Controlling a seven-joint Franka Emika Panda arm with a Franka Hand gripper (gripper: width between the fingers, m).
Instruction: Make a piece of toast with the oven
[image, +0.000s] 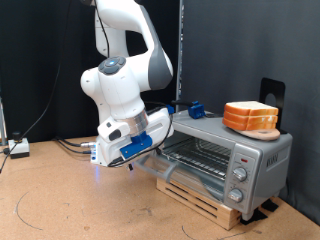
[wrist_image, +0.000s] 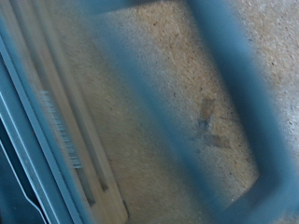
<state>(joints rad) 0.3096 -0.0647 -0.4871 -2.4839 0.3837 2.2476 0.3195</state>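
One stack of toast (image: 251, 117) tops one oven (image: 222, 157) — tool (image: 128, 152) alongside, grip unclear.

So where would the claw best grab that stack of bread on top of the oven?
Probably by its crust edges, coming down from above. The stack of toast lies flat on the oven roof, thick sides exposed, with a black stand close behind it. The claw is low by the open door.

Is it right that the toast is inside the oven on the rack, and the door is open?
Not quite. The toast sits on top of the oven, not inside on the rack, as the exterior view shows. The door is open, yes, and the hand is down by it, holding nothing that shows.
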